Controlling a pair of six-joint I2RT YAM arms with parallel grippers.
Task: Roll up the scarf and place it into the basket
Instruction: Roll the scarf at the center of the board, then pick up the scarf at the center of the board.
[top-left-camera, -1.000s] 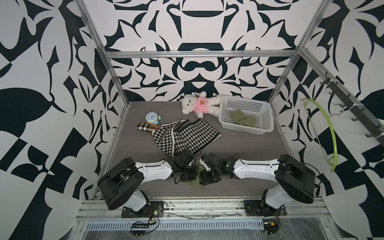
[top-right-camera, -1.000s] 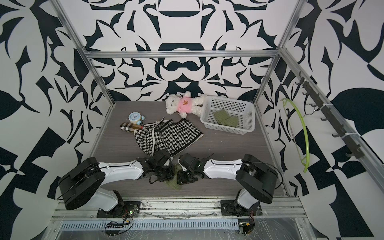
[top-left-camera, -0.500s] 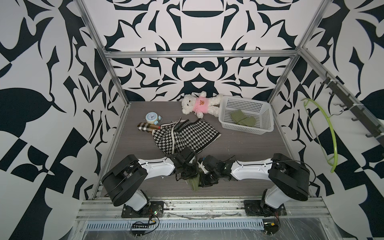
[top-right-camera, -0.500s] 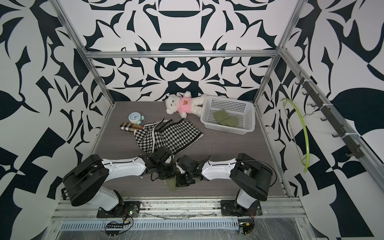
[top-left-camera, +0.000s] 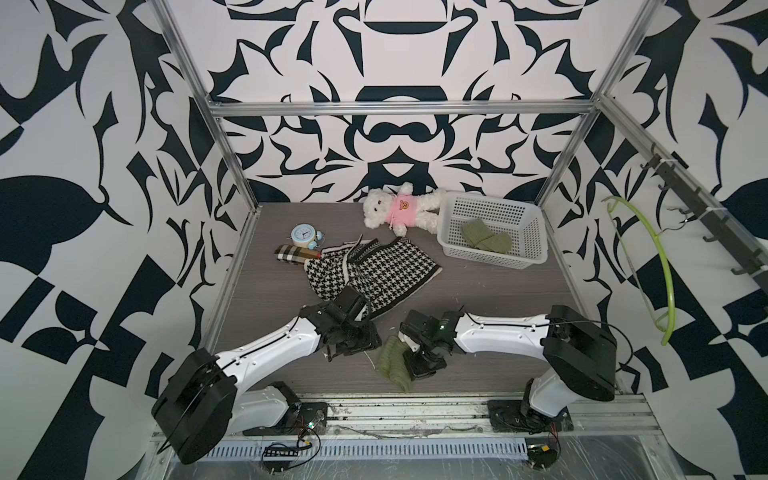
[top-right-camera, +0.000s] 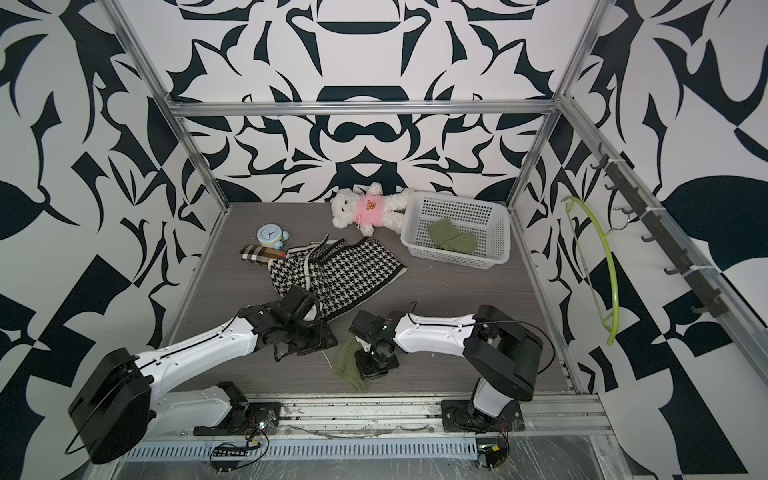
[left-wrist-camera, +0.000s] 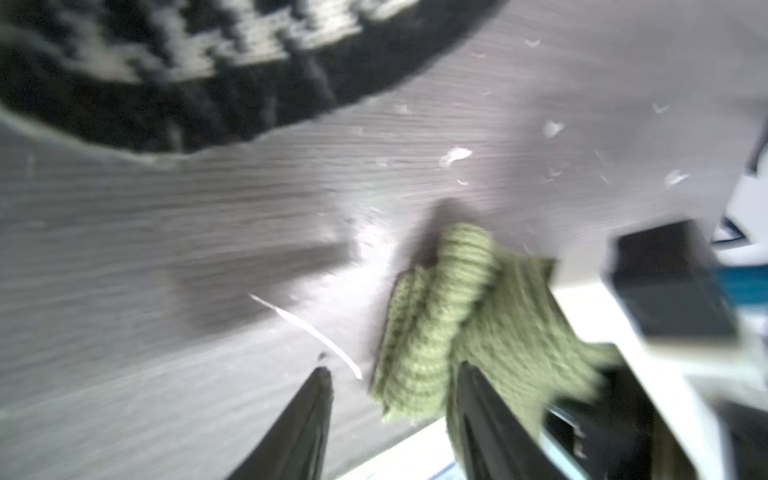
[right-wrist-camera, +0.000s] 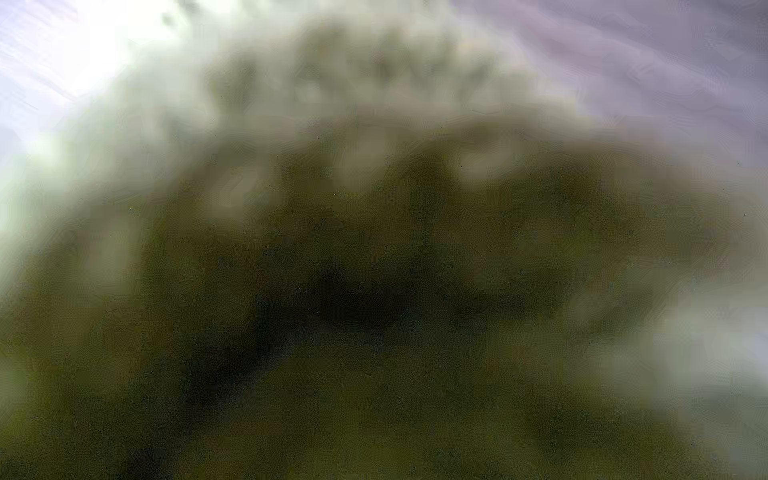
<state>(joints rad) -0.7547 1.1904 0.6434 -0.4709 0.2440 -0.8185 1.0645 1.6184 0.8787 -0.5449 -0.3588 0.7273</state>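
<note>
**Right pincer** (top-left-camera: 409, 360) (top-right-camera: 365, 360): closed on the green scarf (top-left-camera: 392, 362) (top-right-camera: 347, 362), low over the front of the bench (top-left-camera: 519, 299).
- In both top views the scarf is a bunched, ribbed strip. One end lies under the pincer body. The other end trails toward the front edge of the bench.
- The right wrist view is filled with blurred green knit close to the lens. The fingers cannot be made out there.

**Left pincer** (left-wrist-camera: 392, 368) (top-left-camera: 368, 337): open to a moderate width, holding nothing.
- In the left wrist view its two dark fingers (left-wrist-camera: 305, 419) stand apart. Bare bench and the edge of the scarf show between them.
- One finger overlaps the scarf in that view. Whether it touches the knit cannot be determined.
- In both top views this pincer sits just beside the scarf, opposite the right pincer.

**Basket** (top-left-camera: 490, 210) (top-right-camera: 457, 210): upright at the back right of the bench, well apart from the scarf.
- It contains green knit pieces (top-left-camera: 484, 239).
- A teddy bear (top-left-camera: 401, 210) lies just beside its left wall.

**Houndstooth cloth** (top-left-camera: 386, 274): spread mid-bench, between the pincers and the basket. The left arm's wrist overlaps its near edge.
</note>
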